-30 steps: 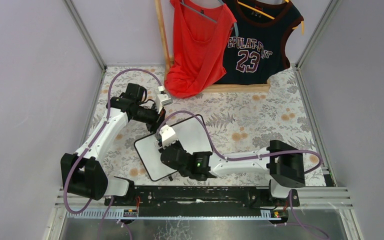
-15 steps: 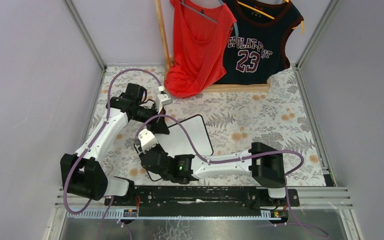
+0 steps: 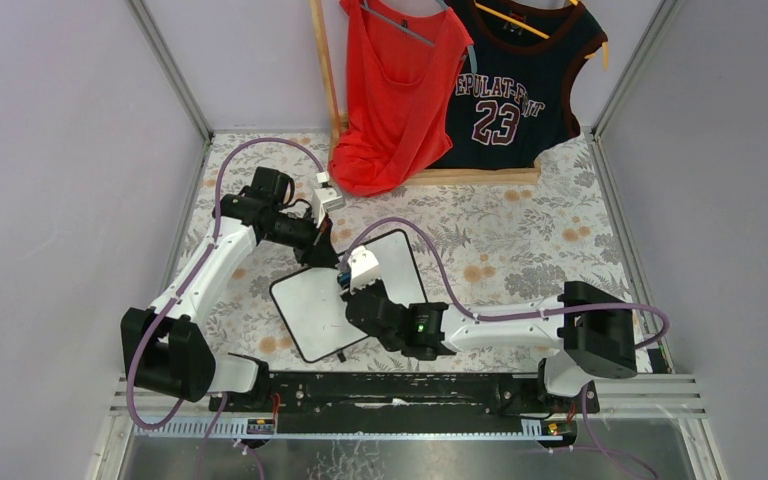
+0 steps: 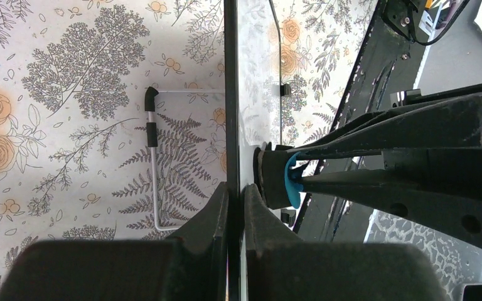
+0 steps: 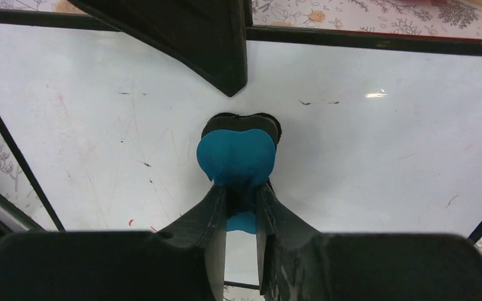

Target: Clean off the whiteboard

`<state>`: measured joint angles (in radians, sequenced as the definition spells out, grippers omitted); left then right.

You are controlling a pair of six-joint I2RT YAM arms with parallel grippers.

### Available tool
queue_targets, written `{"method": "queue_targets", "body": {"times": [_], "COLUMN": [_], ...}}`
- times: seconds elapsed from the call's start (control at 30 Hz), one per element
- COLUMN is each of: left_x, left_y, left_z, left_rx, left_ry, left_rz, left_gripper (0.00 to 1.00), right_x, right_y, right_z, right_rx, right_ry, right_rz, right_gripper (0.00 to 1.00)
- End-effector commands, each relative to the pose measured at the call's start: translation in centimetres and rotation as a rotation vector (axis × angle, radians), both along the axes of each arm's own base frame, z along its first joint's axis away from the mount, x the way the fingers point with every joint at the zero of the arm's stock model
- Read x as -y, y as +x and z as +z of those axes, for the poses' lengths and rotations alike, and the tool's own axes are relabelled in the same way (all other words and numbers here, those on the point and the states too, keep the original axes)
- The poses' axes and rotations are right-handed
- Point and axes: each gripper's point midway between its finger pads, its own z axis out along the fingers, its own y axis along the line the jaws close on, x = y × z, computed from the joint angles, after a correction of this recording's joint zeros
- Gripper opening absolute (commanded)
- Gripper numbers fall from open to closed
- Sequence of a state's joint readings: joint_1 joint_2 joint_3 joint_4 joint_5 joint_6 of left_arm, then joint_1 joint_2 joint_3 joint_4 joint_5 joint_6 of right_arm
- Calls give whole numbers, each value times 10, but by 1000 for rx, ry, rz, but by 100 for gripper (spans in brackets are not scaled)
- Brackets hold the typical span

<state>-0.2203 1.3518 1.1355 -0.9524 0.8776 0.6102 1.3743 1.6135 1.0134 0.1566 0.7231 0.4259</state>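
Whiteboard (image 3: 305, 312) — edge within left claw (image 4: 233, 189)

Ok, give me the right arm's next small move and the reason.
Probably slide the blue eraser, pinched in the right gripper, toward the red flecks on the whiteboard; the left gripper clamps the board's edge, so it should hold.

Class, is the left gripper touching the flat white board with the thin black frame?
Touching. Left wrist view: the left gripper is clamped on the white board's black frame edge, no gap visible.
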Motion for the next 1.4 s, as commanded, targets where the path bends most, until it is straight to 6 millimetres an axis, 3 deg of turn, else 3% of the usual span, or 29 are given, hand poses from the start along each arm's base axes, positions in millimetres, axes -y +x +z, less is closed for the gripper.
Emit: {"method": "queue_targets", "body": {"times": [0.0,0.33,0.5,0.67,0.93,1.03,1.17,1.37], "left_x": [-19,-19,-19,-19,-19,-19,-18,-19], "left_y": [-44,-43,-43,-43,-43,-43,-42,-43], "left_z": [-47,-48,-48,-48,-47,-47,-47,-48], "left_rx": [-185,-192,-187,-188,-185,-186,-190,-189], "left_ry": [177,179,179,177,180,178,173,182], "left_rz": [-50,-49,-49,-50,-49,-49,-49,-47], "left_gripper": [0,0,0,0,0,0,0,0], "right_x": [17,-77,-96,-66,32,42,12,-67], "right_y": [11,-44,-60,-53,-22,-21,-28,-62], "right_z": [-7,-21,-24,-27,-44,-41,-37,-38], "right_rx": [-3,-7,-16,4,3,-5,-28,-34], "right_ry": [-6,-8,4,-25,-98,-74,-46,-24], "right_rz": [-79,104,147,85,-98,-106,-57,94], "right_gripper": [0,0,0,0,0,0,0,0]}}
